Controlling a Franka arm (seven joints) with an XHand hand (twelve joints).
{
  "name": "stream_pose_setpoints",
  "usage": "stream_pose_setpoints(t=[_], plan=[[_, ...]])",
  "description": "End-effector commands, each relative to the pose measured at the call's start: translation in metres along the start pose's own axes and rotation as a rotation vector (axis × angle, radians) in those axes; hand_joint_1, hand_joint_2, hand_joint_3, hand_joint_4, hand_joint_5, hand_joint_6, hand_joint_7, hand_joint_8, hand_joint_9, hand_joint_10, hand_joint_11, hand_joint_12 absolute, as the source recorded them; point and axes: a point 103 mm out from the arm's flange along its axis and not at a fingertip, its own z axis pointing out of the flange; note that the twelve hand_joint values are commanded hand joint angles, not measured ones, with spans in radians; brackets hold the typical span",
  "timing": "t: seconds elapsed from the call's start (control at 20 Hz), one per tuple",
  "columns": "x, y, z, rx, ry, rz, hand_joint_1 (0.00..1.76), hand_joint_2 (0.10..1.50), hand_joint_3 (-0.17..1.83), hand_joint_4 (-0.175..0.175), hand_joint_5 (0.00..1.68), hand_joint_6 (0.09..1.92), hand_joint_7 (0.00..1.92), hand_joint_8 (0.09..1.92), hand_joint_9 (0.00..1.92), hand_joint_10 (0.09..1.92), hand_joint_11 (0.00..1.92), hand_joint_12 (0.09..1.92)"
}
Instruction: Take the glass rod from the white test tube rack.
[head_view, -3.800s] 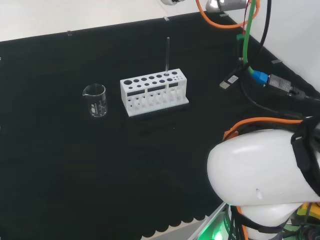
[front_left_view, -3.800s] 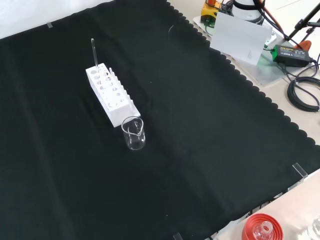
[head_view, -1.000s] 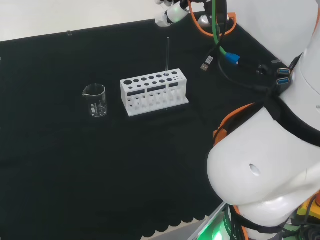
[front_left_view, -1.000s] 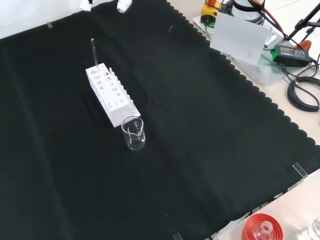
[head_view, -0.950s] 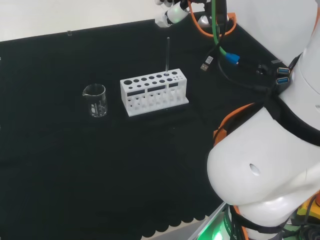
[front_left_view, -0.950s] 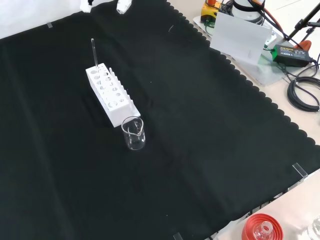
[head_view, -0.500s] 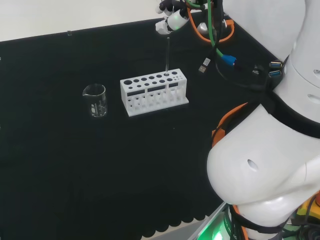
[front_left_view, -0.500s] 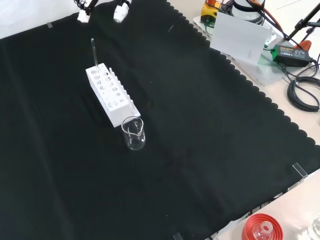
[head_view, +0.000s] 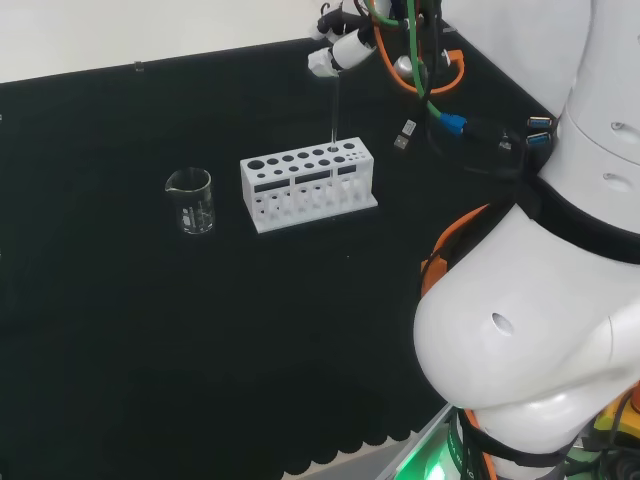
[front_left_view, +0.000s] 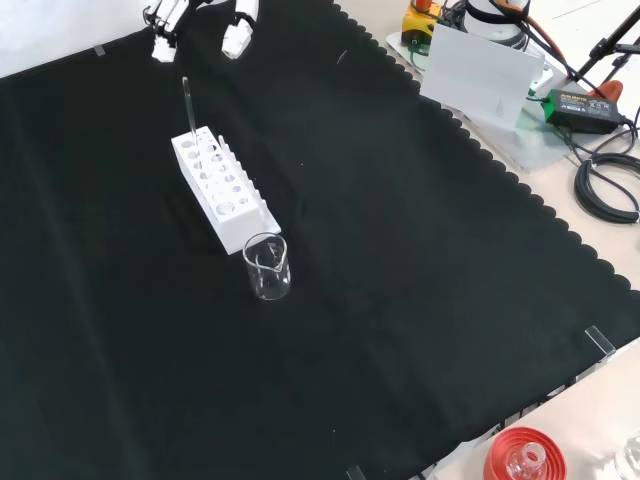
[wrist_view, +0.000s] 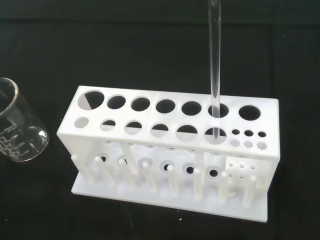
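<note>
The white test tube rack (head_view: 308, 185) (front_left_view: 222, 188) stands on the black cloth. A clear glass rod (head_view: 334, 112) (front_left_view: 187, 105) stands upright in one of its holes near one end. In the wrist view the rod (wrist_view: 215, 70) rises from a hole in the rack (wrist_view: 170, 150), close and large. My hand (head_view: 340, 50) hovers just above the rod's top, apart from it. In the front view the hand's fingers (front_left_view: 238, 32) are spread to either side of the rod's tip, and the hand is open and holds nothing.
A glass beaker (head_view: 190, 200) (front_left_view: 267, 268) (wrist_view: 20, 130) stands beside the rack's other end. The arm's white links (head_view: 540, 330) fill the head view's right, with cables (head_view: 430, 90) hanging near the hand. A red ribbed stand (front_left_view: 520, 458) sits off the cloth's near edge.
The hand has come down from the views' top edge toward the rod's tip, and the arm's links have swung along. Rack, rod and beaker have not moved.
</note>
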Motion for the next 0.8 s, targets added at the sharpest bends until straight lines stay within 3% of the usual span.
stream_pose_setpoints(t=[0.05,0.8], plan=[[-0.005,0.017,0.01,0.011,-0.021,-0.034,0.4,0.91,0.4,-0.018,0.37,0.09,0.3,0.78,0.44,0.85,0.3,1.4],[-0.016,0.048,0.023,0.044,-0.078,-0.063,0.41,0.89,0.39,-0.025,0.4,0.09,0.34,0.79,0.5,0.86,0.34,1.4]])
